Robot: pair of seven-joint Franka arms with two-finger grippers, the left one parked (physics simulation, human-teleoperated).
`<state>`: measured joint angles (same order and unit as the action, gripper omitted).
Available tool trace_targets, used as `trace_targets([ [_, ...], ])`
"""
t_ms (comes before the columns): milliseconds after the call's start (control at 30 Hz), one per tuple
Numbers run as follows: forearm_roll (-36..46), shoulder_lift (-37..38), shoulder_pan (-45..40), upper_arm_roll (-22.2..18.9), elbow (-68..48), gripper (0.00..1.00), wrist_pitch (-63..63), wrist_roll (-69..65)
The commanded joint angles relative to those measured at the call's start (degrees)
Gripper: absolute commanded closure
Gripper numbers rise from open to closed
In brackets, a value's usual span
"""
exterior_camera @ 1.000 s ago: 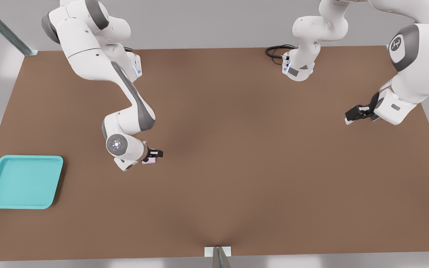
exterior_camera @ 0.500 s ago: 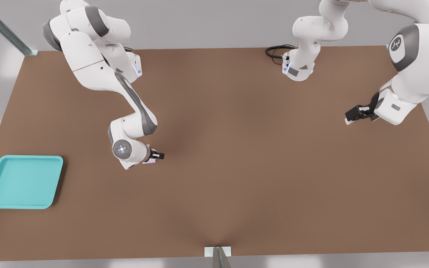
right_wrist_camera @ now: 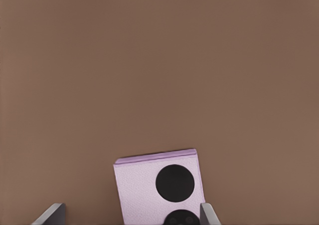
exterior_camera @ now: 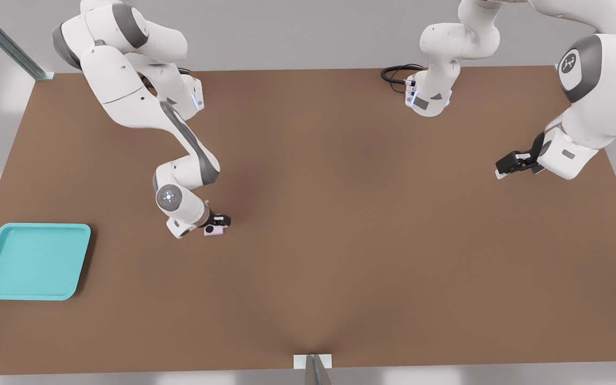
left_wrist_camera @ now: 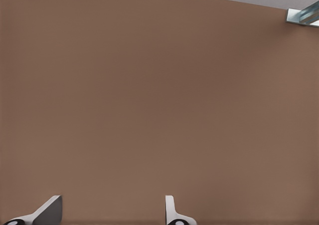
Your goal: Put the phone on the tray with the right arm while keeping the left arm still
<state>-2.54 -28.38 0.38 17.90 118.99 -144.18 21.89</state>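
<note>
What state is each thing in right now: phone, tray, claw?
phone: flat on the table, lens side up, not gripped, between the claw's fingers.
tray: empty, near the table's edge at the front view's left, well apart from the phone.
claw: open, low over the phone, one fingertip well clear of it, the other close to its edge.
</note>
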Motion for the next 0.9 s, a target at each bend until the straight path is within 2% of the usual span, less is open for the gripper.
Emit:
trace_targets([
  [0, -0.10, -0.89, 0.06, 0.03, -0.07, 0.00, -7.17, -17.23],
  [100, -0.10, -1.24, -0.12, 0.03, 0.19, 0.00, -7.87, -21.71],
  [867, 0.08, -2.56, -1.70, 0.11, 2.74, 0.00, -9.02, -20.57],
])
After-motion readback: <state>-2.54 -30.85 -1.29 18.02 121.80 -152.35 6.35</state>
